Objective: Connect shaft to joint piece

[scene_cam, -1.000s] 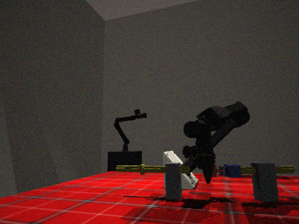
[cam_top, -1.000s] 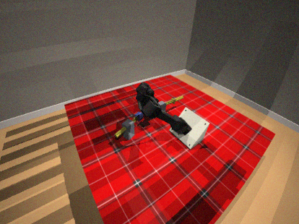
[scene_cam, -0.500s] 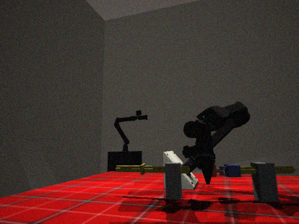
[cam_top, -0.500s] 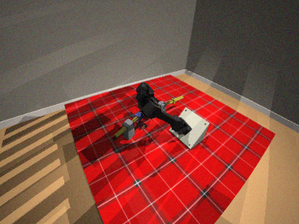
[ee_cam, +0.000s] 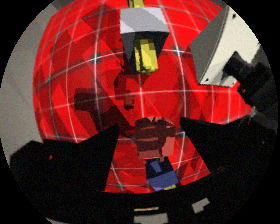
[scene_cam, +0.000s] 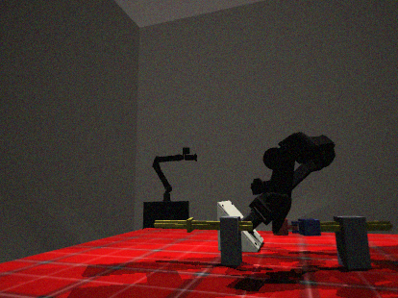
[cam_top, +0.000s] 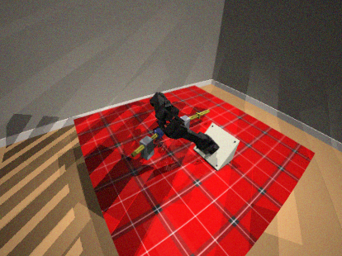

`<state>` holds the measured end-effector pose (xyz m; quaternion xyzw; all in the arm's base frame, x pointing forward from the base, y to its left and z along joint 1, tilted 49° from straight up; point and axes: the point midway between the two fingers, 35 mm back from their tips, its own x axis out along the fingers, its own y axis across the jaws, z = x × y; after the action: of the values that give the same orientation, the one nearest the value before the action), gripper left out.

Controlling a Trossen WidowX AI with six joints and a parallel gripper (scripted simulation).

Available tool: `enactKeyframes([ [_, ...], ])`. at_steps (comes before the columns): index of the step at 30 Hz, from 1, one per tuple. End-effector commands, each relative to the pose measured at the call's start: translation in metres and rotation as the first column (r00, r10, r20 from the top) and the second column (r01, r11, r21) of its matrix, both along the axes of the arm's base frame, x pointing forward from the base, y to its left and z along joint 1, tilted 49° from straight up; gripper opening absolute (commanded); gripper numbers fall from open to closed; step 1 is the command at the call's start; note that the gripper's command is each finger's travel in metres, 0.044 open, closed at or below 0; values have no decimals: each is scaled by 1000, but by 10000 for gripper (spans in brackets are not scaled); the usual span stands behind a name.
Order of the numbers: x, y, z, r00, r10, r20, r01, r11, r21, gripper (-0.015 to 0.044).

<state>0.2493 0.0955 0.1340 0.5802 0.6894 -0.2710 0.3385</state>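
Observation:
The hinged joint piece (cam_top: 157, 131) (scene_cam: 309, 226) (ee_cam: 155, 140), dark red with a blue part, sits on the end of the fixed yellow shaft (cam_top: 140, 149) (scene_cam: 380, 226), which is held in a grey block (cam_top: 147, 147) (scene_cam: 353, 243). The second yellow shaft (cam_top: 200, 115) (scene_cam: 202, 225) (ee_cam: 145, 55) runs through another grey block (cam_top: 184, 121) (scene_cam: 231, 243) (ee_cam: 142, 20). Its end stops short of the joint piece, with a gap between them. My gripper (cam_top: 166, 127) (scene_cam: 278, 226) (ee_cam: 150, 123) is wide open just above the joint piece. Its fingers stand on either side and hold nothing.
The arm's white wedge base (cam_top: 223, 147) (scene_cam: 230, 210) (ee_cam: 220, 50) stands on the red plaid mat (cam_top: 186, 205) close to the second block. A second black arm (scene_cam: 168, 171) on a black box stands far back by the wall.

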Motion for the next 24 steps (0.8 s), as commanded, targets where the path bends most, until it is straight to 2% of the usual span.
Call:
enactKeyframes([
  [1,0,-3,2,1000,-8,-4,7,999,-34,440],
  [6,1,-5,4,1000,4,14,-4,1000,-30,440],
  [15,12,-44,36,954,154,257,-155,988,-17,440],
  [24,13,-83,69,823,297,484,-294,952,-84,440],
])
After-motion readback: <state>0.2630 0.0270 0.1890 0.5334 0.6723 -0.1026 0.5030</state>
